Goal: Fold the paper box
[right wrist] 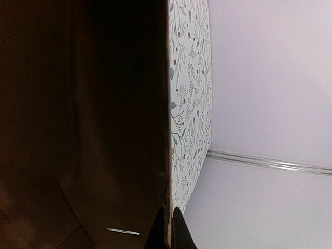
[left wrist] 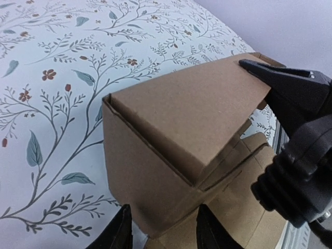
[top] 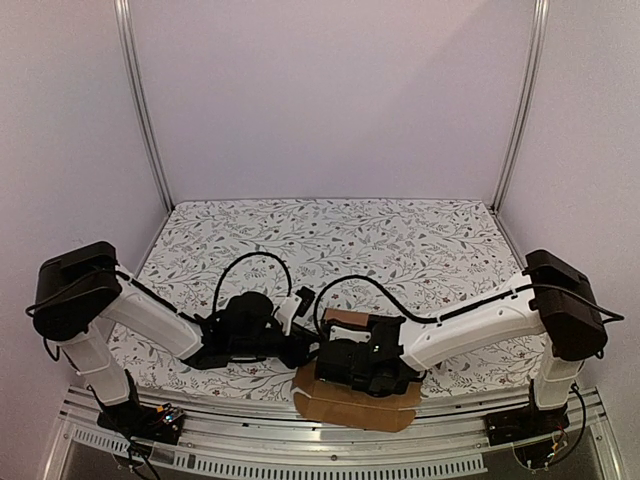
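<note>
The paper box [top: 355,408] is plain brown cardboard lying at the table's near edge between the two arms, its base flat and some walls raised. In the left wrist view the paper box [left wrist: 176,104] shows a folded corner with a panel leaning over it. My left gripper [left wrist: 165,231] is open, its fingers standing either side of that lower corner, apart from the card. My right gripper [right wrist: 169,228] is shut on the thin top edge of an upright wall of the paper box [right wrist: 104,129]. One of its black fingers [left wrist: 280,80] shows on that panel's far edge. From above, the left gripper [top: 308,350] and right gripper [top: 335,355] sit close together over the box.
A floral tablecloth [top: 400,240] covers the table. A metal rail [top: 300,440] runs along the near edge under the box's front. Black cables [top: 250,262] loop above both wrists. White walls and two metal posts [top: 140,100] close in the back.
</note>
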